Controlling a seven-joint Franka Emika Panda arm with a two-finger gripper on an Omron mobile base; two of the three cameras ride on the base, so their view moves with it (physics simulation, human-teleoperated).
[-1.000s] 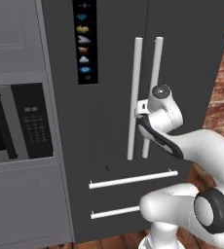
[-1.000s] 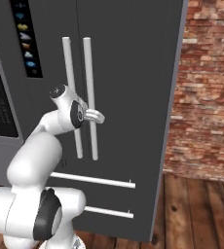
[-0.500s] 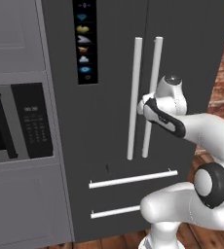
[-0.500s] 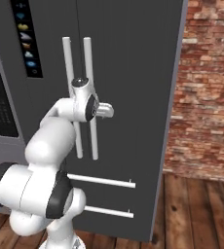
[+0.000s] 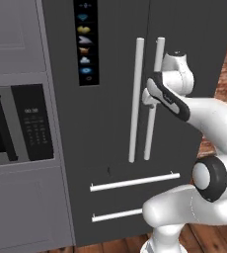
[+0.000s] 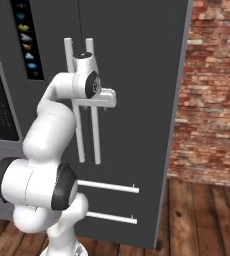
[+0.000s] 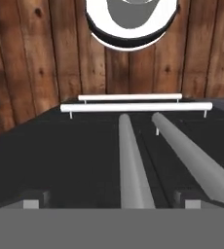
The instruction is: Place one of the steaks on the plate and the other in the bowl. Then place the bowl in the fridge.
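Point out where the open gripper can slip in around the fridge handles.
Free: the dark door panel right of the tall dark-grey fridge's two long silver vertical handles, toward its edge by the brick wall. Tight: the narrow slot between those handles, where the open two-finger gripper sits.

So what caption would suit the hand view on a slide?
Open gripper looking down the closed fridge along its two handles.

A built-in black microwave (image 5: 17, 123) is set into grey cabinetry (image 5: 12, 39) at the left. A red brick wall (image 6: 212, 95) is seen above a wooden plank floor (image 6: 197, 215).
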